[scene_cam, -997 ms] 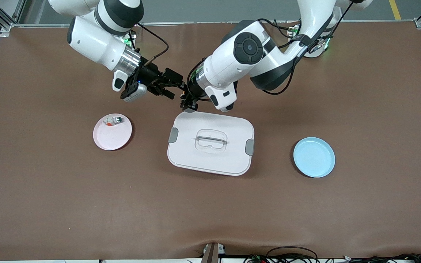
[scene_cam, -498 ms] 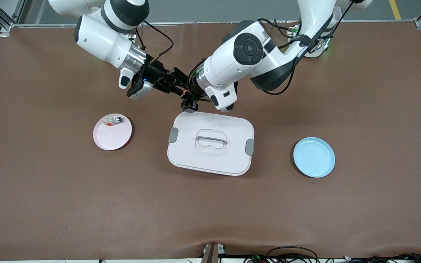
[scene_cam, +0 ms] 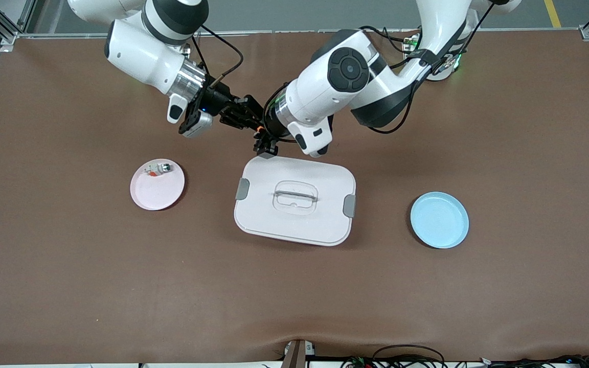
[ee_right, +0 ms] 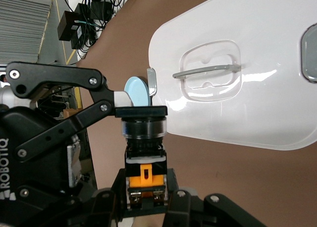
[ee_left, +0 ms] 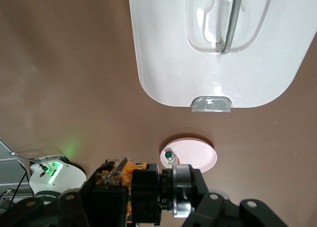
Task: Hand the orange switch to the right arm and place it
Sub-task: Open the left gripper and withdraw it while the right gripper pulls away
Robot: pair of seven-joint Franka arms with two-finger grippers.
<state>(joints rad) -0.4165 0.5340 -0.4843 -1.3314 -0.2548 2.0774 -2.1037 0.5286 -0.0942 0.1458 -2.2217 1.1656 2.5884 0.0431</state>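
The orange switch point(scene_cam: 258, 129) hangs in the air between the two grippers, over the bare mat just past the white box's edge that lies farthest from the front camera. My left gripper point(scene_cam: 264, 144) is shut on its two ends. My right gripper point(ee_right: 145, 190) is shut on the orange body point(ee_right: 145, 171), with a finger on each side. In the left wrist view the switch's orange body point(ee_left: 121, 171) and its silver ring show at the frame's lower edge.
A white lidded box point(scene_cam: 325, 225) with grey clips sits mid-table. A pink plate point(scene_cam: 157, 197) toward the right arm's end holds a whitish small part point(scene_cam: 157, 167). A blue plate point(scene_cam: 439, 220) lies toward the left arm's end. Brown mat lies all around.
My right gripper has moved in toward the left gripper and shut on the switch's orange body. The left gripper has stayed in place, still shut on the switch.
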